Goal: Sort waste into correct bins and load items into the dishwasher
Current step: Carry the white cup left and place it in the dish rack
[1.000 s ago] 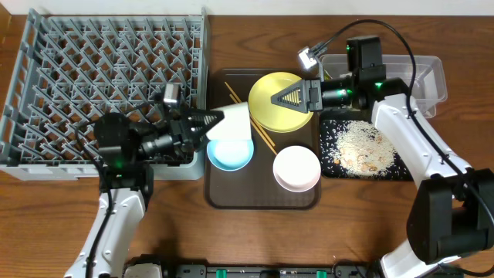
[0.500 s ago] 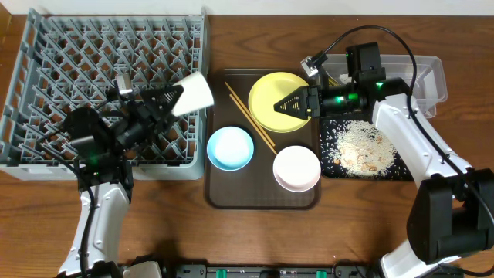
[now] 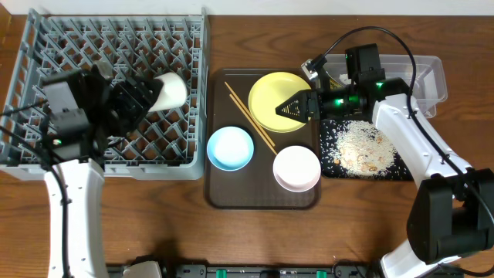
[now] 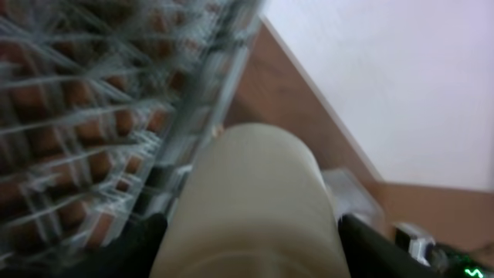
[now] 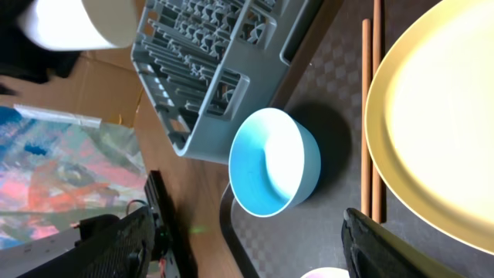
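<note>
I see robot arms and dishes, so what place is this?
Probably a robot practice table set up like a kitchen: a grey dish rack, a yellow plate on a brown tray, and the left claw holding a white cup.

The overhead camera looks straight down on the whole table (image 3: 355,232); the left wrist camera closely faces the dish rack (image 4: 69,116); the right wrist camera, also close, shares the light blue bowl (image 5: 274,162) with overhead.
</note>
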`<state>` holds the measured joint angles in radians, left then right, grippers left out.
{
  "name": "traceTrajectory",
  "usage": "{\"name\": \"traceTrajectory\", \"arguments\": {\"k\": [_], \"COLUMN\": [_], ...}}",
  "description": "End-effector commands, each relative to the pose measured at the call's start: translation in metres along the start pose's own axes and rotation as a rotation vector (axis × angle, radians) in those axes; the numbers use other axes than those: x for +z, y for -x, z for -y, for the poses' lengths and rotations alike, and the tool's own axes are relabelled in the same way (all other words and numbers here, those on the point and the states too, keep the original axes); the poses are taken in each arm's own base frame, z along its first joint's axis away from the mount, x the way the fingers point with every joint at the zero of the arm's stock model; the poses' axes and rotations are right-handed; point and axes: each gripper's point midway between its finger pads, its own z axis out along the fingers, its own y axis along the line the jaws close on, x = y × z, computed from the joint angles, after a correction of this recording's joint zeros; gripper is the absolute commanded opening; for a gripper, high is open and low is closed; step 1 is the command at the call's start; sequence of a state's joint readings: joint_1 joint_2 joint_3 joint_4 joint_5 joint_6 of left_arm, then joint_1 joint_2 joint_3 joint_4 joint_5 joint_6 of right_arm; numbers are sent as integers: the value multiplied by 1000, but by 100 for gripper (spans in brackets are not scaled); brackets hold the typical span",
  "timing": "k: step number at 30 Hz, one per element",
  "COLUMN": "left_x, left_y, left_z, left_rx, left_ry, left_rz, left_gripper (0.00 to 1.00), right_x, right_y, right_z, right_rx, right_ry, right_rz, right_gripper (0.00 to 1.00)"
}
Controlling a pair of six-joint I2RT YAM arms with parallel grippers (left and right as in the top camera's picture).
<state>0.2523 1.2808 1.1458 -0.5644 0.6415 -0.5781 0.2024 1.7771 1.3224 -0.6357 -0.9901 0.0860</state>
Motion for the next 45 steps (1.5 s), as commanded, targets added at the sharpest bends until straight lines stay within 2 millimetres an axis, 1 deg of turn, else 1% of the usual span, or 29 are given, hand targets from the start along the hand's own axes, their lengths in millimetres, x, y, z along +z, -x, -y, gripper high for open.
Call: {"name": "traceTrajectory", "arguments": {"k": [1,3,5,10,16,21,26,28,29,30,32,35,36,38,40,42,44,45], "left_x": [-24,-29,-29,-16,0,18,39,45,47,48,49,51,51,50,48,44,38,34], "left_y": [17,8,-5,-38,-61,-68,-71,-74,-76,-77,-79,-80,-79,-76,-72,-66,-59,-56], "left_z": [-7,-15,-23,-34,-62,-84,-103,-109,-112,-114,-114,-111,-110,-106,-99,-88,-70,-61], "left_rx": [216,240,259,300,321,323,308,301,297,294,290,286,288,290,296,304,316,322], "left_ry": [214,297,358,433,587,690,735,749,754,758,755,735,733,727,713,689,639,613], "left_rz": [83,56,14,-119,-252,-321,-380,-404,-416,-425,-433,-435,-431,-421,-402,-375,-346,-328], "left_gripper": [48,49,48,49,49,49,49,49,55,59,68,78,80,91,93,93,93,93], "right_x": [5,5,5,5,5,4,4,4,4,4,4,4,4,4,5,5,5,4], "right_y": [-4,-4,-5,-5,-8,-10,-10,-10,-10,-10,-10,-10,-10,-10,-9,-9,-8,-8], "right_z": [3,6,7,7,7,7,7,7,7,7,7,7,7,7,7,7,7,7], "right_rx": [-17,-13,-10,-7,-1,-2,-2,-1,-1,-1,-1,-1,-1,-2,-6,-9,-10,-11], "right_ry": [-6,-21,-27,-27,-28,-28,-28,-28,-28,-28,-28,-28,-28,-28,-27,-27,-27,-28], "right_rz": [-14,-15,-17,-19,-28,-35,-36,-36,-35,-35,-35,-35,-35,-35,-33,-30,-29,-28], "right_gripper": [76,76,77,79,79,79,79,79,79,79,79,79,79,79,79,79,78,81]}}
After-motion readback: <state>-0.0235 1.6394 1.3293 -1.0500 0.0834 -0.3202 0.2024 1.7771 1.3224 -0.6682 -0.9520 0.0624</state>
